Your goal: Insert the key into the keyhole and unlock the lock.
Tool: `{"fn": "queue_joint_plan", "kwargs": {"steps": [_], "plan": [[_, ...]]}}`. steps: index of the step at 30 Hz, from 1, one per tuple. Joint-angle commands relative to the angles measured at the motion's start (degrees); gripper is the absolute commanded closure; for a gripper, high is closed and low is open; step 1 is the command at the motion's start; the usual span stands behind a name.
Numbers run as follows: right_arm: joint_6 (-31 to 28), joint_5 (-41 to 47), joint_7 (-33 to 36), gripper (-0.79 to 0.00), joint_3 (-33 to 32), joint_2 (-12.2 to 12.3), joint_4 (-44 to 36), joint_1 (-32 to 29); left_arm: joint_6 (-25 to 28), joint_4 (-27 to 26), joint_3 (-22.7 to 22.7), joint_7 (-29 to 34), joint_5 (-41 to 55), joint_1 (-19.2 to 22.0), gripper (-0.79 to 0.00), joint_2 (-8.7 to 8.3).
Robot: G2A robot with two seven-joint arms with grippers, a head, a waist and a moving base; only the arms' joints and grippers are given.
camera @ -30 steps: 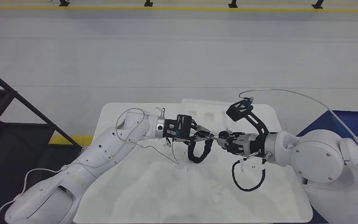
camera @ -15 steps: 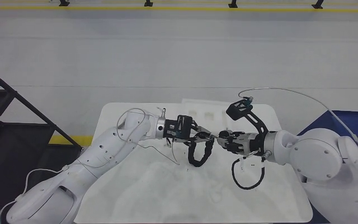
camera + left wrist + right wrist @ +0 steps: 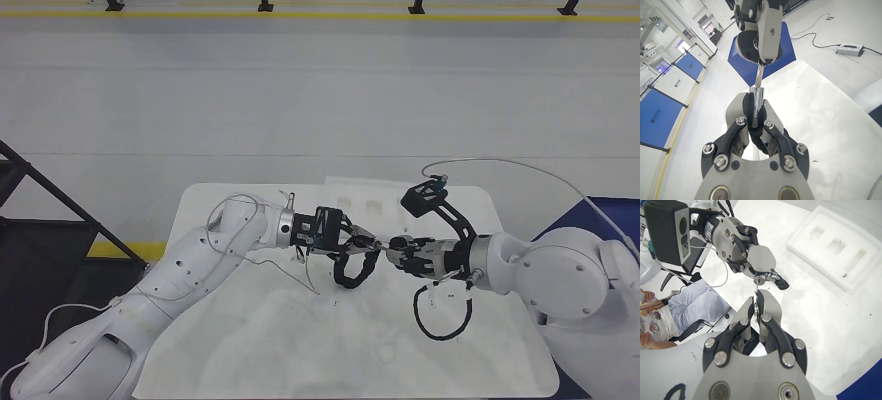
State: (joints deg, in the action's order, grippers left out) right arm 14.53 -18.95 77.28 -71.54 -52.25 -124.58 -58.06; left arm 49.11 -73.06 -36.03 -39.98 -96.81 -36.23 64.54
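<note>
Surface: a white surface (image 3: 250, 340) in a pale hall, with a foam tray (image 3: 834, 247) near its far edge.
Left tool (image 3: 755, 103): clamped on the cable lock (image 3: 758, 94), held in the air over mid-surface.
Right tool (image 3: 755, 303): pinched shut on the key (image 3: 759, 74), blade aimed at the lock.
Change: the right tool has hardly moved, and the blade tip still meets the keyhole (image 3: 759, 280).
Meaning: insertion looks to be just starting, with no turn yet.
Room: both tools hang well apart from the edges and the tray. Only the lock's black loop (image 3: 350, 272) dangles close.
</note>
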Motion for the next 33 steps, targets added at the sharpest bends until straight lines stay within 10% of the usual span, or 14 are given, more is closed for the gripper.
{"fn": "queue_joint_plan", "kwargs": {"steps": [1, 33], "plan": [[0.04, 0.06, 0.07, 0.000, 0.11, 0.04, 0.09, 0.08, 0.08, -0.10, -0.12, -0.01, -0.17, -0.07, 0.000, 0.02], [1.03, 0.89, 0.79, 0.000, 2.22, 0.64, 1.89, 1.83, 0.34, -0.31, -1.83, -0.44, -2.16, -0.89, 0.000, 0.22]]}}
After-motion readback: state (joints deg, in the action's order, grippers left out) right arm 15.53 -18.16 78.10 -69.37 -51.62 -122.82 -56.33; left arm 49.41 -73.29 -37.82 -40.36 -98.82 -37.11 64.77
